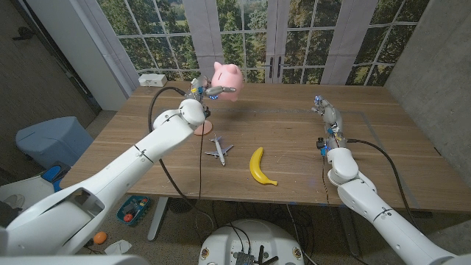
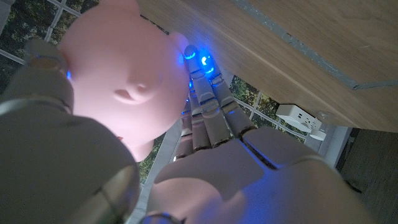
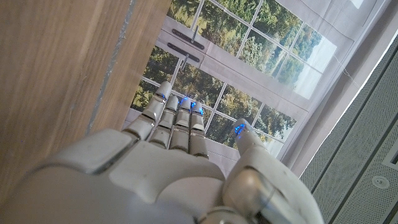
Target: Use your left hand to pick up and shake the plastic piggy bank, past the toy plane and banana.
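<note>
pig (image 1: 227, 79) is up in the air over the far-left part of the desk (image 1: 294, 140), held by the left hand (image 1: 208, 91). judging by the task, it's lifted that high so it can be shaken w/o knocking the desk or the toys in front. in the left wrist view the pig (image 2: 118, 87) sits against the palm side w/ fingers (image 2: 202, 93) reaching along its flank, so the hand is wrapped round the body, not pinching a leg or ear; looks like a firm enough hold for shaking, though thumb contact can't be made out.

pointing: body's long axis looks roughly level, running left-right across the head view. which end is the snout i can't tell for sure; the ears seem to stick up at top, so prob upright, not tipped.

below the hand, a small pink round thing (image 1: 203, 129) lies on the desk, partly behind the arm; can't tell what it is.

nearer the robot: plane (image 1: 219, 151) and banana (image 1: 260, 166) lie side by side, apart from each other, mid-desk. the left arm reaches past the plane's left side, clear of both.

right hand (image 1: 324, 110) is held up over the desk at the right, well apart from everything, holding nothing; fingers (image 3: 180, 121) straight and close together w/ thumb off to one side. parked out of the way, i'd say, since the job is the left's.
</note>
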Tool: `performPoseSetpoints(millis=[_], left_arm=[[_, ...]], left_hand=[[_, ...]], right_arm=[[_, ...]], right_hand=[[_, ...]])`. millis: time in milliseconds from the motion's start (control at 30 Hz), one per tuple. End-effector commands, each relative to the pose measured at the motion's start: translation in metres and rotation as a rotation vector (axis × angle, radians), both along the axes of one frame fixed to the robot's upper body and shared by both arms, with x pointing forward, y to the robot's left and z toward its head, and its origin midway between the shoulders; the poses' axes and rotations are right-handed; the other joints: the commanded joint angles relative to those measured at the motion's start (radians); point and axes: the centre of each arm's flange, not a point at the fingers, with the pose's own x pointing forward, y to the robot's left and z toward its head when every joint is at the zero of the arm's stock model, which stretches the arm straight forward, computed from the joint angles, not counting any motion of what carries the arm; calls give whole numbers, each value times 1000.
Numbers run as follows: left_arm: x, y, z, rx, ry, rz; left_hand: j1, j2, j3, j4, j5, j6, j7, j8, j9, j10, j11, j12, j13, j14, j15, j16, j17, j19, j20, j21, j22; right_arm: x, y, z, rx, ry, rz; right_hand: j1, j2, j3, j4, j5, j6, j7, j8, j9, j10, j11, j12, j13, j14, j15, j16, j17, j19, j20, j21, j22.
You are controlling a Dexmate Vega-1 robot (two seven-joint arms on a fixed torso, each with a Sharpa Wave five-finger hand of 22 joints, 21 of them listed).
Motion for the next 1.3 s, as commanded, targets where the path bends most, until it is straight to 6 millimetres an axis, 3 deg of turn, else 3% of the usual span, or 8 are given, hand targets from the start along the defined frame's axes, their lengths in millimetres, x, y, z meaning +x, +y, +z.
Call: performPoseSetpoints(millis=[33,333,567,867,1100,1300], left_arm=[[-4,-5,-1,-10,-49,78],[-4,-6,-2,-23,-8,38],[2,-4,1,14,44,-93],[11,-7,13,92,100,-456],[17,-10,18,5,133,-721],[23,-9,19,-62,157,-832]], left_hand=[[489,490,10,0,5,490,-227,6,6,367,-353,1,5,76,-186,-2,6,0,-24,5,1],[489,487,9,-1,5,492,-227,6,5,368,-353,-2,5,77,-186,-4,7,-1,-24,10,0],[488,487,10,-1,5,490,-225,5,5,371,-353,-4,7,79,-186,-5,8,-5,-25,14,-1],[488,487,10,-1,5,488,-227,4,5,371,-353,-7,9,77,-186,-8,8,-12,-31,17,-2],[487,488,10,-1,5,487,-226,4,7,370,-352,-9,12,76,-186,-11,9,-17,-31,20,-3],[487,488,10,-1,5,488,-228,4,7,369,-352,-11,14,76,-186,-11,11,-20,-31,23,-3]], right_arm=[[2,-1,1,-1,3,0],[3,-2,1,-2,6,4],[4,-3,0,2,6,2],[4,-5,0,6,5,-5],[7,-6,1,5,9,-7],[9,-6,2,5,9,-7]], right_hand=[[4,-3,1,5,6,2,1,-2,3,9,-4,-2,4,10,3,-1,2,9,2,-5,5],[4,-3,2,5,6,2,2,-1,3,9,-2,-2,4,9,2,-2,3,10,3,-7,5],[5,-3,2,5,6,3,1,-1,3,7,-4,-3,4,10,1,-2,3,10,2,-9,5],[5,-3,2,5,6,2,1,-2,3,8,-5,-3,4,10,2,-3,3,11,2,-11,5],[5,-3,1,5,6,2,1,-2,3,9,-4,-3,4,9,0,-4,3,11,3,-12,5],[5,-3,1,5,6,1,1,-2,3,8,-4,-4,4,9,1,-5,3,12,2,-14,5]])
